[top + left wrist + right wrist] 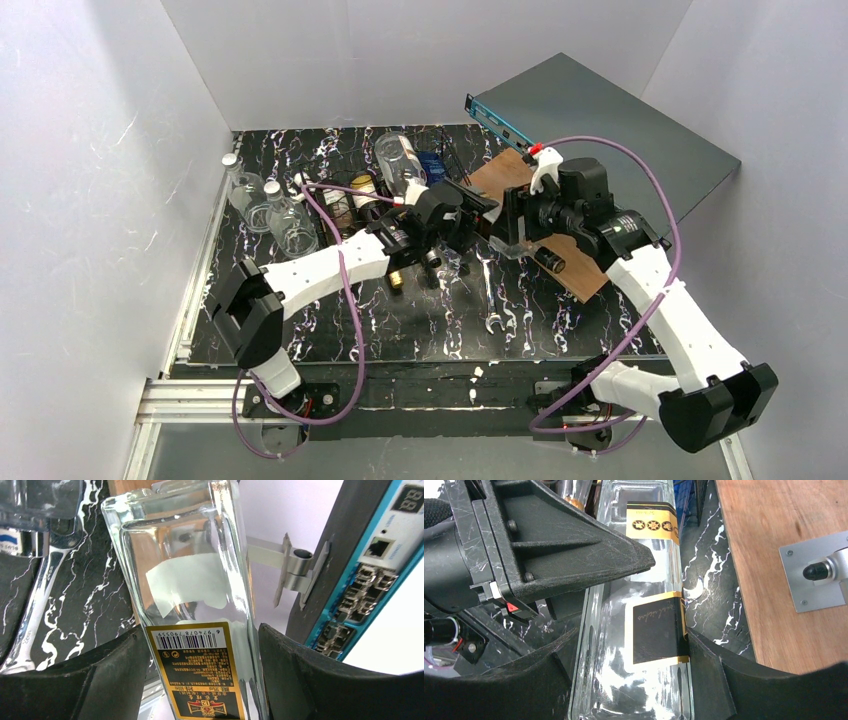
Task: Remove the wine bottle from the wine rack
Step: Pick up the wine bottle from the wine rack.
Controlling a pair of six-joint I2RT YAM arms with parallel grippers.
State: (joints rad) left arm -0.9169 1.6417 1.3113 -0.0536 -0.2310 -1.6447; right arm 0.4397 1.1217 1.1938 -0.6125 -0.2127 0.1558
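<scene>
Our left pincer (202,630) and right pincer (632,632) both pinch the wine bottle (639,580) over the table (400,330). It is glass, so we think heavy, slippery, breakable. Flat sides hold best.
</scene>
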